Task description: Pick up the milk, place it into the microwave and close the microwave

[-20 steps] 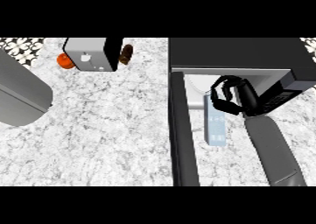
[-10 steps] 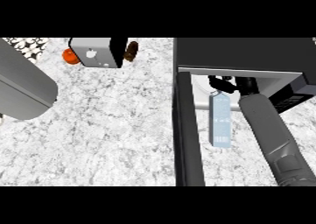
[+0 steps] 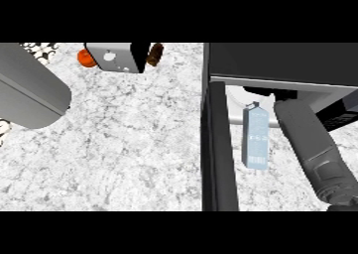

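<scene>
**user1:** Head view, right-centre of the frame: the pale blue, tall rectangular milk carton (image 3: pixel 256 139) sits just in front of the black microwave (image 3: pixel 284 62), between the open black microwave door (image 3: pixel 218 149) on its left and the robot's grey right forearm (image 3: pixel 313 149) on its right. The carton's folded top points up toward the oven opening, and its lower end lies over the white marbled counter (image 3: pixel 138 149). Can't tell if it's resting on something or being held up.

**user2:** What's the right hand doing? Pinching it?

**user1:** Honestly can't tell. The forearm runs from the lower right edge up into the oven's mouth, and all I see there is a dark shape (image 3: pixel 266 93) under the top edge of the opening. Could be the hand, but whether it's spread or pinching the carton's top, no idea.

**user2:** And the door?

**user1:** Swung open, seen edge-on as a long dark strip running from the oven's left corner down to the lower edge of the frame. The carton is just beside it, not touching as far as I can see.

**user2:** Left side?

**user1:** The grey left forearm (image 3: pixel 24 89) fills the upper left as a big rounded block coming in from the left edge; its hand doesn't show. At the top centre, well apart from the microwave, there's a grey boxy appliance (image 3: pixel 119 55) with an orange round thing (image 3: pixel 86 57) touching its left side and a brown one (image 3: pixel 155 53) at its right.
</scene>
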Available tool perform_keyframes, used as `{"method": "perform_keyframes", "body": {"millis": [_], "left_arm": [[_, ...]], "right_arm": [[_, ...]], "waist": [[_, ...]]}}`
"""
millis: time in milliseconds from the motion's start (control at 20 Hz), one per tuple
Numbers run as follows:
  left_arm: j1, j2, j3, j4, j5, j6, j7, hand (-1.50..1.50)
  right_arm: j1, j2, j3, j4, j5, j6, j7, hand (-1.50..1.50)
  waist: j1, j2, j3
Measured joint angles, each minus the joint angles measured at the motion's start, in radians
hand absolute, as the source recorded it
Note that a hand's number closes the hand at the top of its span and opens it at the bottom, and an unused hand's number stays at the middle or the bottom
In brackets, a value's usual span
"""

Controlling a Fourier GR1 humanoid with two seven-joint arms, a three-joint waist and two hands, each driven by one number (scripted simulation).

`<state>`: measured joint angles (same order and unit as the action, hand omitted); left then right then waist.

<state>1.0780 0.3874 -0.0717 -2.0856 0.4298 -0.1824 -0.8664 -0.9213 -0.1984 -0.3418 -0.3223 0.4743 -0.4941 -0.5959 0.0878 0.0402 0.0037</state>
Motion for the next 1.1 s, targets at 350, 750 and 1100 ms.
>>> {"method": "perform_keyframes", "body": {"millis": [350,750,1100], "left_arm": [[-0.06,0.008,-0.003,0.017,-0.028,0.007,0.028,-1.5],[-0.09,0.012,-0.033,-0.005,-0.066,0.008,0.061,-1.5],[-0.103,-0.013,-0.1,-0.027,-0.116,0.019,0.092,-1.5]], "right_arm": [[-0.033,-0.011,0.017,0.095,0.046,-0.058,-0.024,-1.5],[-0.054,-0.009,-0.013,0.146,0.014,0.051,-0.093,-1.5],[-0.039,-0.009,-0.053,0.161,-0.034,0.174,-0.176,-1.5]], "waist": [[0.015,0.006,0.001],[0.008,0.001,0.001],[-0.014,-0.01,0.001]]}}
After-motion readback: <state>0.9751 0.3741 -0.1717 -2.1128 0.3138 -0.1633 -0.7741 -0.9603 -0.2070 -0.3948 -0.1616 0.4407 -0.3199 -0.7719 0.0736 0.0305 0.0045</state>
